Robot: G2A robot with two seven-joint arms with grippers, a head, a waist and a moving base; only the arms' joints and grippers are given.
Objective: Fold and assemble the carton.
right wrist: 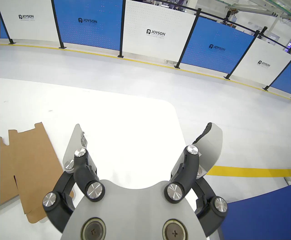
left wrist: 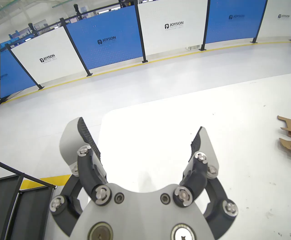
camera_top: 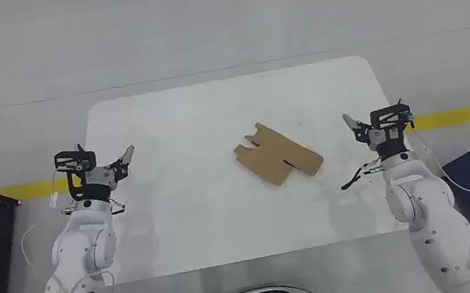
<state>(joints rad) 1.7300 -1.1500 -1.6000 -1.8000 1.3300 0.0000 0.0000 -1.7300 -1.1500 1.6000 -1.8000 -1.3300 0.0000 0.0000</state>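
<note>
On the white surface, a little toward my right side of its middle, the carton is lying flat and unfolded, a brown cardboard sheet with notched flaps at its ends, turned at a slant to the surface's edges. I am holding my left tool over the left edge of the surface, well apart from the carton, and its fingers are standing wide open with nothing between them. From my left wrist, that left tool is showing its ribbed black pads spread apart above the bare surface, and a few flap tips of the carton are peeking in at the side. I am holding my right tool by the right edge of the surface, also apart from the carton and gripping nothing. From my right wrist, the right tool is gaping just as wide over the surface's rounded corner, with the carton lying just beside it. A yellow line is running across the floor beyond both arms.
</note>
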